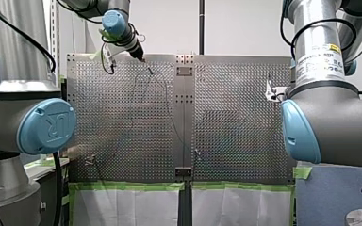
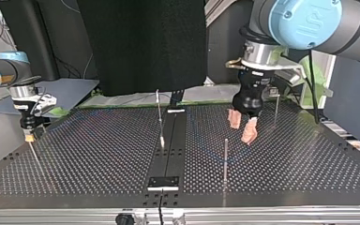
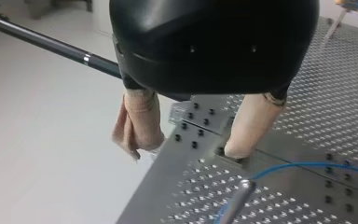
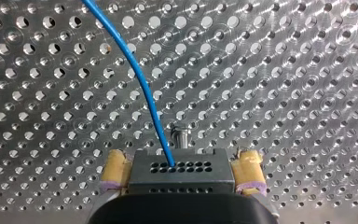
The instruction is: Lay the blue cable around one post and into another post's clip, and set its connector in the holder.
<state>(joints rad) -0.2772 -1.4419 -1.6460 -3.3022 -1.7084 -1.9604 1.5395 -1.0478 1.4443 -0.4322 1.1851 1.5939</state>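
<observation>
My right gripper [image 4: 182, 161] pinches the connector [image 4: 177, 179] between yellow pads, and the blue cable [image 4: 140, 79] runs ahead from it. My left gripper [image 3: 189, 147] hangs spread (beige pads). The joint cap [image 1: 47, 126] reads "UR".

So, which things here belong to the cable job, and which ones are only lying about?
For the job: blue cable, connector in my right gripper, metal posts, my left gripper.
Lying about: green tape, white sheets, black curtain.
</observation>
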